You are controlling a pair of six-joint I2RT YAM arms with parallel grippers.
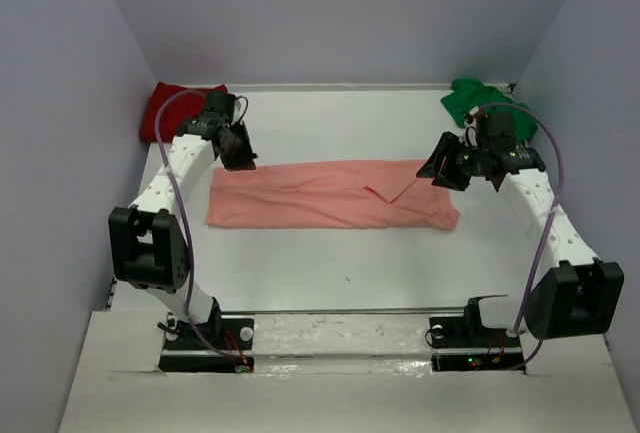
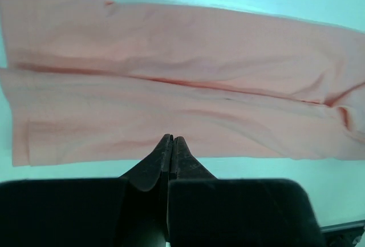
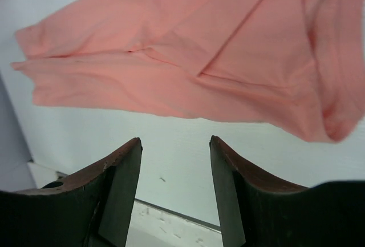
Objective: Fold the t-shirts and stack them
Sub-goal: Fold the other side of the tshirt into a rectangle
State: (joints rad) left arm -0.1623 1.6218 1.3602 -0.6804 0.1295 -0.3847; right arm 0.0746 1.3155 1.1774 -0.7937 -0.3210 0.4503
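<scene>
The pink shirt (image 1: 330,196) lies flat as a long folded strip in the middle of the counter (image 1: 350,263), between the left claw (image 2: 172,140), closed on nothing, and the right claw (image 3: 175,141), open and empty, while the red shirt (image 1: 170,108) and the green shirt (image 1: 468,101) lie in the far corners.

Soft, even light comes from above. The white table (image 1: 300,263) carries only weak shadows under the arms (image 1: 182,168). The left wrist view has a blue-green tint, and the dark fingers (image 2: 162,156) near its lens look slightly blurred.
</scene>
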